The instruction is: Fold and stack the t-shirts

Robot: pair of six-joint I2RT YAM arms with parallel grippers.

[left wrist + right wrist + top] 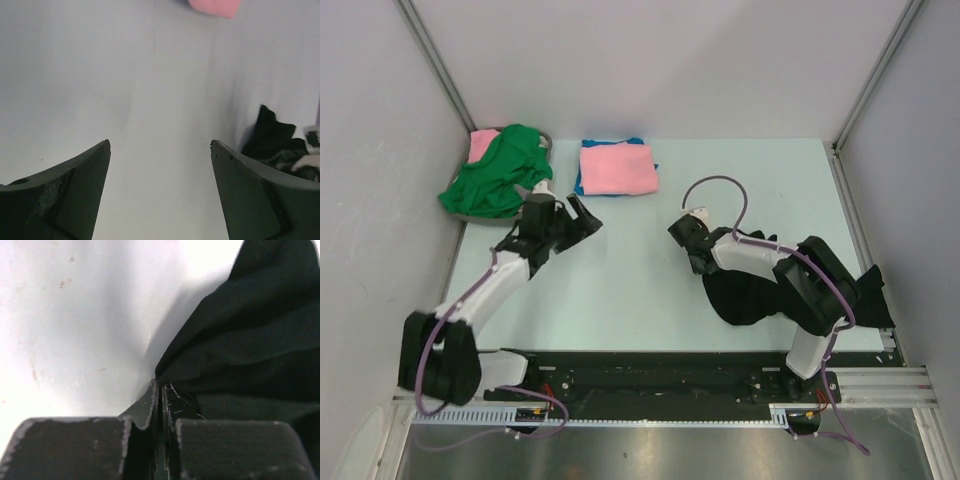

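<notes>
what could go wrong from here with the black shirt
1. The right gripper is shut on only a thin edge of the black t-shirt, so the cloth may slip out when it is pulled.
2. Most of that shirt lies bunched under the right arm; dragging it could snag it or leave it crumpled.
3. The left gripper is open near the folded pink t-shirt; a careless sweep might disturb it.
</notes>
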